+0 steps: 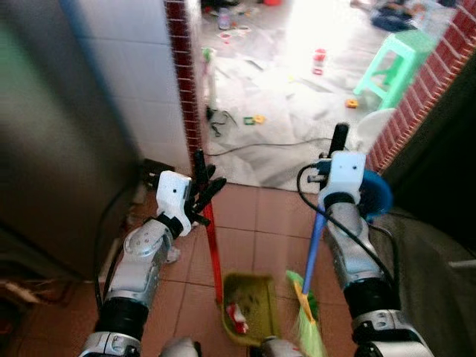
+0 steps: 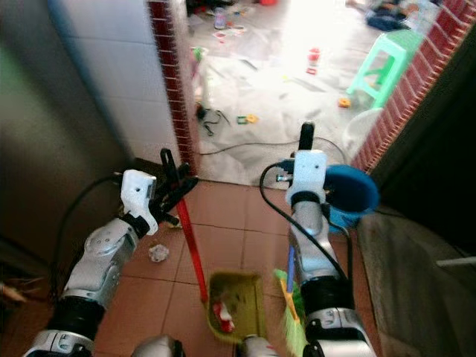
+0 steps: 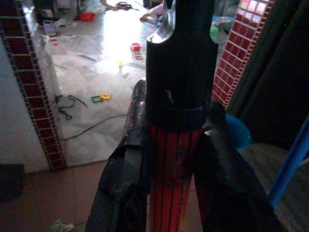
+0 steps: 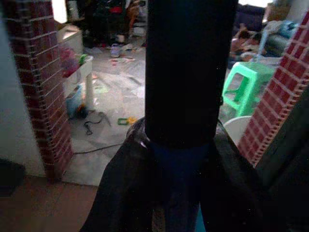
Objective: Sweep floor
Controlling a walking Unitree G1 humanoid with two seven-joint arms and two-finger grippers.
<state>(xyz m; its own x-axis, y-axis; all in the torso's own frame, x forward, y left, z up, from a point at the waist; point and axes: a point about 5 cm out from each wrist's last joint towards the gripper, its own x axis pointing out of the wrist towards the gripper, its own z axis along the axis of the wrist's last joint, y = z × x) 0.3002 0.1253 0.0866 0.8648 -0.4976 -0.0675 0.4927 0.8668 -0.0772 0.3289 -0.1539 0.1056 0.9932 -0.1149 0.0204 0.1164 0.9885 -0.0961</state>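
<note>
- L gripper (image 1: 202, 186): centre-left of your head view, fingers clamped round the red dustpan handle (image 1: 214, 253). L wrist cam confirms it: both black fingers (image 3: 126, 179) pressed on the red shaft, black grip cap just above them.
- Dustpan (image 1: 249, 306): olive-green, bottom centre of frame, resting on the terracotta tile floor (image 1: 245, 216). Red/white scrap of litter (image 1: 238, 318) lies inside it, plus some dust.
- R gripper (image 1: 336, 152): centre-right, closed on the broom handle (image 1: 315, 245). R wrist cam shows fingers (image 4: 120, 188) either side of the blue shaft, black top section above.
- Broom (image 1: 306, 316): blue shaft slants down to green bristles at bottom centre-right, just beside the dustpan's right edge. Can't tell if bristles touch the pan.
- Crumpled white scrap (image 2: 158, 253) on the tiles, left of the red handle, near L forearm.
- Blue bucket (image 2: 353, 192): right of R wrist, against the brick-tile wall (image 1: 416, 97).
- Upper frame, thru the doorway: pale bright floor strewn w/ small items, black cable (image 1: 245, 145) running across, green plastic stool (image 1: 394, 63) upper right.
- Left third of frame: white tiled wall (image 1: 126, 67) w/ red brick-tile edge; grey blurred surface further left, can't ID it.
</note>
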